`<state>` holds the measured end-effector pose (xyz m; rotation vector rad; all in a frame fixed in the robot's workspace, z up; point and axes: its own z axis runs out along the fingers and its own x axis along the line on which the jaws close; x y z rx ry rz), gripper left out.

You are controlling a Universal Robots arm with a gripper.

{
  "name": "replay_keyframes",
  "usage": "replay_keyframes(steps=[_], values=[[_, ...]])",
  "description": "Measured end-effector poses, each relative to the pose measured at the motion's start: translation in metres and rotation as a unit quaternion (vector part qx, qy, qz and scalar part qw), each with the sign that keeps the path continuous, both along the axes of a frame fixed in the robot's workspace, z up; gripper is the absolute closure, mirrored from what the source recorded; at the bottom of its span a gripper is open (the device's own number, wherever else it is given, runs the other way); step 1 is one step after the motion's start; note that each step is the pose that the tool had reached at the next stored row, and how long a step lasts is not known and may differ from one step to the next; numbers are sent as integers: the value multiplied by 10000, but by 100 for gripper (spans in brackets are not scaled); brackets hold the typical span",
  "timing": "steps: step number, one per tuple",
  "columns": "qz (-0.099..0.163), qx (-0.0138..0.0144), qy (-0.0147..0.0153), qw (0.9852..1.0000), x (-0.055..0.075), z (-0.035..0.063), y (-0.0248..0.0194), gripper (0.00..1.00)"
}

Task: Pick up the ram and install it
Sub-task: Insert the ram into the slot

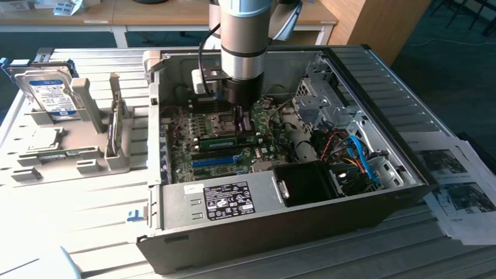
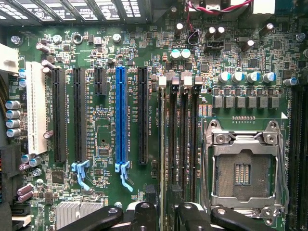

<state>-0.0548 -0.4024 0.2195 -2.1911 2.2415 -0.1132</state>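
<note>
The ram (image 1: 229, 141), a thin green stick, stands on edge among the memory slots of the motherboard inside the open computer case (image 1: 194, 203). My gripper (image 1: 238, 113) hangs just above the board, close to one end of the stick. In the wrist view the black fingers (image 2: 144, 211) sit on either side of the memory slot (image 2: 169, 144) nearest the blue slot, with a narrow gap between them; my gripper (image 2: 167, 211) is nearly shut and holds nothing. From above, the ram in that slot is hard to tell apart from the slot itself.
A long blue slot (image 2: 121, 115) runs beside the memory slots, and the empty processor socket (image 2: 243, 168) lies on their other side. Cables (image 1: 356, 157) and a black fan housing (image 1: 310, 183) crowd the case. A grey tray (image 1: 69, 157) with a hard drive (image 1: 50, 93) stands at the exterior view's left.
</note>
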Motion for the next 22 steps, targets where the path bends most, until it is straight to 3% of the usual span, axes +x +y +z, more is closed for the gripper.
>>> replay_keyframes(steps=[8,22], values=[[0,0,0,10000,0,33,0,75],[-1,0,0,10000,9,302,0,75]])
